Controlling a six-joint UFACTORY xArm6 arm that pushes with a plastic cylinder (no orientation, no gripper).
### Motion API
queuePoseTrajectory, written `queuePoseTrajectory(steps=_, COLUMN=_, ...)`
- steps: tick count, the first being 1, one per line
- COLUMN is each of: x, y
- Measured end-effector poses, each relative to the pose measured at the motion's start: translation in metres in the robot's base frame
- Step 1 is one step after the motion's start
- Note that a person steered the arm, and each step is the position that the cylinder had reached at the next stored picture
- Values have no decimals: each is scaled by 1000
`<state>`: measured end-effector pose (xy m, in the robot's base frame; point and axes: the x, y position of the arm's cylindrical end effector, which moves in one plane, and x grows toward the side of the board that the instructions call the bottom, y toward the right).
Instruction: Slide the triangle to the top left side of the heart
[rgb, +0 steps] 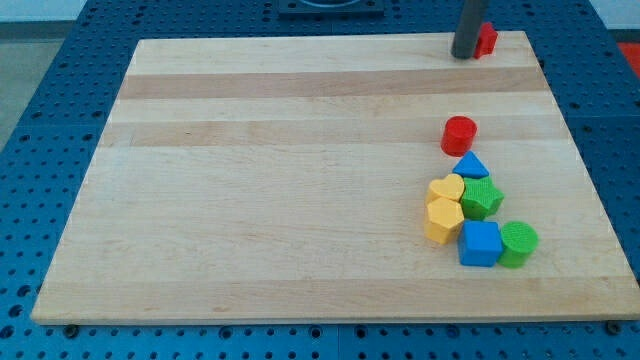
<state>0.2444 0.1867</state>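
Observation:
The blue triangle (472, 166) lies at the right side of the wooden board (300, 150), just below the red cylinder (459, 134). The yellow heart (446, 189) sits just below and to the left of the triangle, touching it or nearly so. My tip (464, 56) is at the view's top right, near the board's top edge, touching or right beside a red block (487, 39) whose shape I cannot make out. The tip is far above the triangle and the heart.
A green star-like block (482, 199) sits right of the heart. A yellow hexagon-like block (443, 221) is below the heart. A blue cube (480, 243) and a green cylinder (518, 244) lie at the bottom of the cluster.

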Motion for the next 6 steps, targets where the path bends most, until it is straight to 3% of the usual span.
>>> queuePoseTrajectory(steps=4, x=170, y=21)
queuePoseTrajectory(steps=5, x=206, y=8)
queuePoseTrajectory(steps=6, x=214, y=-24)
